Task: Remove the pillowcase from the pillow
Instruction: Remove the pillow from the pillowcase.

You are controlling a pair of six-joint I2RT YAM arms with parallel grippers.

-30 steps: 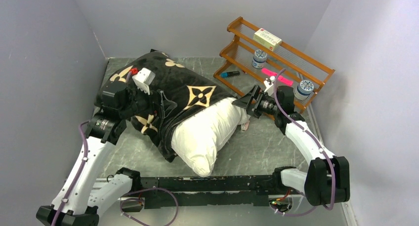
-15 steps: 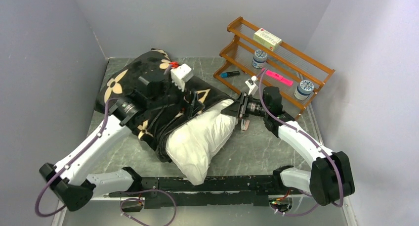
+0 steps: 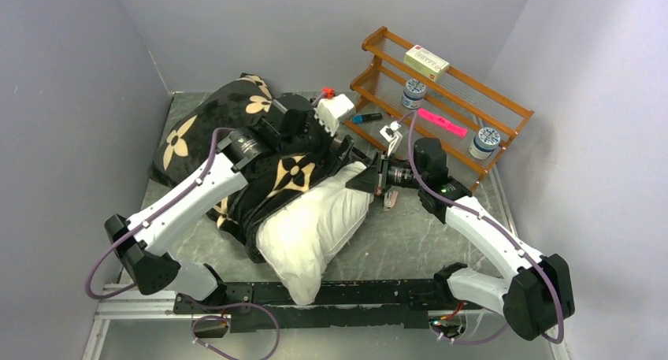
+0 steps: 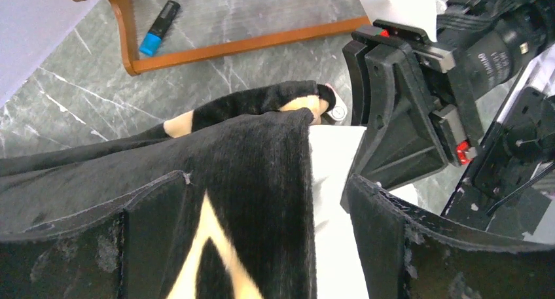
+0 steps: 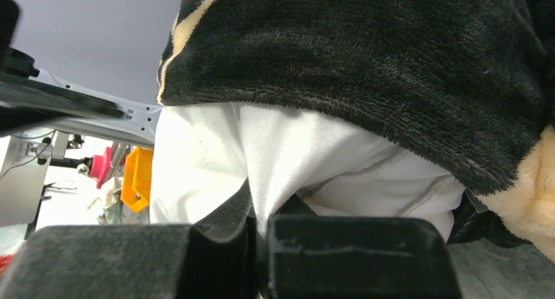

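The black pillowcase (image 3: 236, 112) with tan flowers covers the far half of the white pillow (image 3: 311, 230), whose near half lies bare on the table. My left gripper (image 3: 346, 146) reaches across to the pillow's right corner. It is open, and its fingers straddle the pillowcase (image 4: 249, 155) hem with white pillow (image 4: 330, 175) beside it; the left gripper (image 4: 265, 181) pinches nothing. My right gripper (image 3: 370, 179) meets that corner from the right. In the right wrist view, the right gripper (image 5: 262, 224) is shut on a fold of the pillow (image 5: 288, 148), under the pillowcase (image 5: 366, 57) edge.
A wooden rack (image 3: 461, 84) stands at the back right, holding a box (image 3: 426, 62), two jars (image 3: 413, 93) and a pink item (image 3: 441, 122). A blue marker (image 3: 366, 118) lies under it. Grey walls close in the left, back and right.
My left arm swung right across the pillowcase to the pillow's right corner, still open. My right gripper moved in to the pillow and shut on its white fabric.
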